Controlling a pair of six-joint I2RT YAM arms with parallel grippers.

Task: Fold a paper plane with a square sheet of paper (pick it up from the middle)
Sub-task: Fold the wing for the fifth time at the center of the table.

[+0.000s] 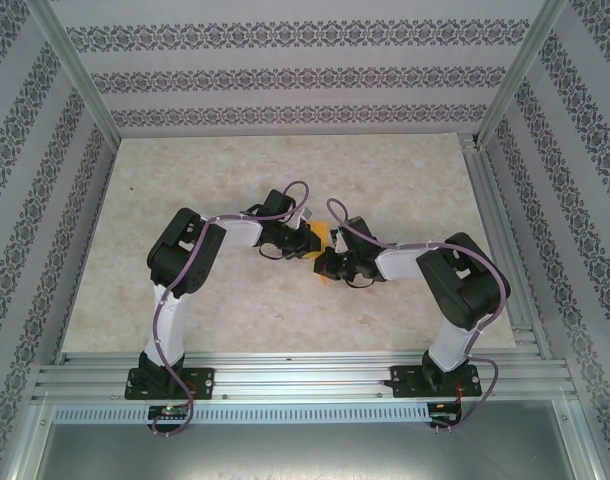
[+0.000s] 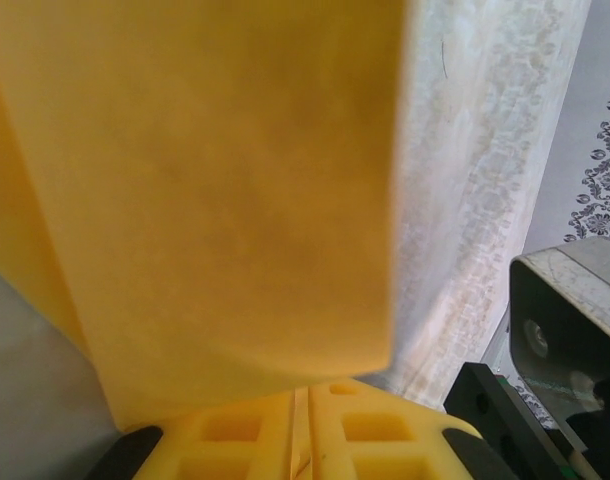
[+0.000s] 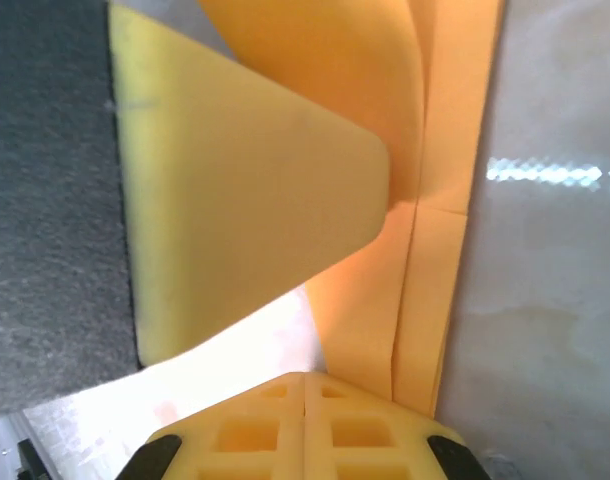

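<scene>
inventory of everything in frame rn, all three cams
square sheet of paper: one, orange-yellow, partly folded, mid-table between the grippers
table: one, beige marbled, inside the enclosure
walls: three, white with grey patterned bands, around the table
frame rails: several, silver aluminium, near edge and corners
cables: two, purple, one along each arm
left arm: one, black and white, reaching in from the near left
right arm: one, black and white, reaching in from the near right
left gripper: one, yellow fingers, shut on the paper
right gripper: one, yellow fingers, shut, at the paper's folded edge
</scene>
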